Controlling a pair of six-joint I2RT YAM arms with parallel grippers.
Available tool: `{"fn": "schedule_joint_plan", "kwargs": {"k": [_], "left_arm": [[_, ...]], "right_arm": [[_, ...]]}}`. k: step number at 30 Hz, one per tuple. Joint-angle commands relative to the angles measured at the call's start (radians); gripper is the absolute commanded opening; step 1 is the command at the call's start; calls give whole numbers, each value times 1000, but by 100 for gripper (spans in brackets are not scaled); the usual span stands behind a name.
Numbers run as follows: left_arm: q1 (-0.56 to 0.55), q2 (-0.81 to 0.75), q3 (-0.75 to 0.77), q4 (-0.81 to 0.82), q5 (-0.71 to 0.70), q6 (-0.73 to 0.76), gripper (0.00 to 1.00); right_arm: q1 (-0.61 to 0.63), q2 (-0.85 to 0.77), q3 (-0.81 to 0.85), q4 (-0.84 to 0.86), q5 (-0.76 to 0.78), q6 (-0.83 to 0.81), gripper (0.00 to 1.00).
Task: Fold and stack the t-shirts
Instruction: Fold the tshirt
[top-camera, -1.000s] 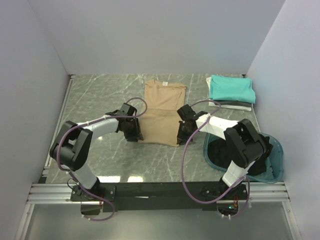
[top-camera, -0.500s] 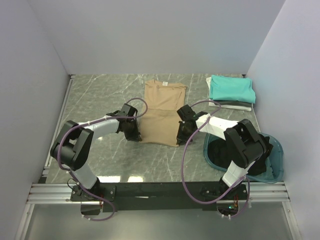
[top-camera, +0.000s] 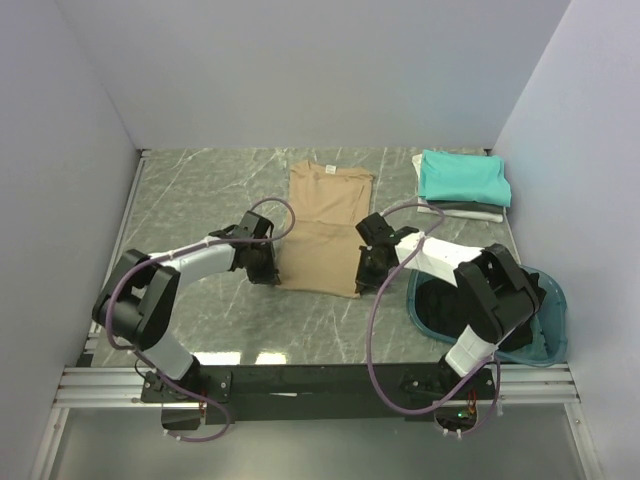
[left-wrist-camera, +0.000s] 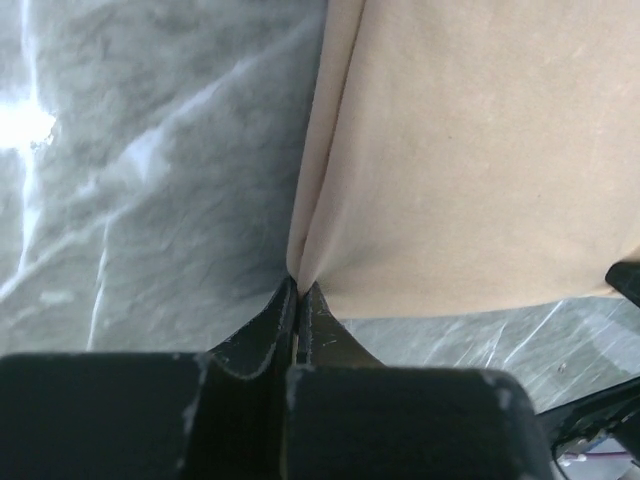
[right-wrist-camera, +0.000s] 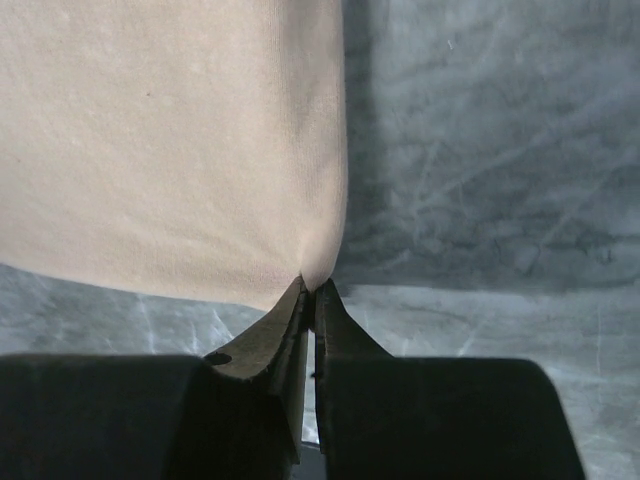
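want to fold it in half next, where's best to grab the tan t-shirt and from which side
By its two near hem corners, coming in low from the near edge: the tan t-shirt lies flat as a long strip, collar far. The left end effector and right end effector are shut on those corners.

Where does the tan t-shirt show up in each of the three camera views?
Top external: the tan t-shirt lies flat mid-table.
Left wrist: tan t-shirt fills the upper right, its corner pinched by the left gripper.
Right wrist: tan t-shirt fills the upper left, its corner pinched by the right gripper.
Shared landmark: the grey marbled table.
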Motion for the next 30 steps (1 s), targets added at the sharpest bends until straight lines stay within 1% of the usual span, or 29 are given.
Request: {"fn": "schedule_joint_plan", "kwargs": {"k": [1,5,9,16,22,26,30], "left_arm": [[-3,-69,-37,-29,-48,45,0],[-4,-84,-69,-16,-11,49,0],[-20,-112,-66,-13,21,48,0],[-38,-191,-48,-134,37,66,0],[-40,-337,-79,-232,101,37,0],[-44,-453,-80,-347,122,22,0],[-46,-532,-57,-449,148,17,0]], "right_arm": [[8,-60,-38,-56,22,-20,0],[9,-61,-68,-36,4,-10,0],[28,-55,-43,-46,-2,-15,0],[71,-104,-32,-121,-4,-15,0],[107,-231,-49,-209,5,8,0],[138,-332,-52,-276,8,29,0],[179,-414,-43,-379,11,59,0]]}}
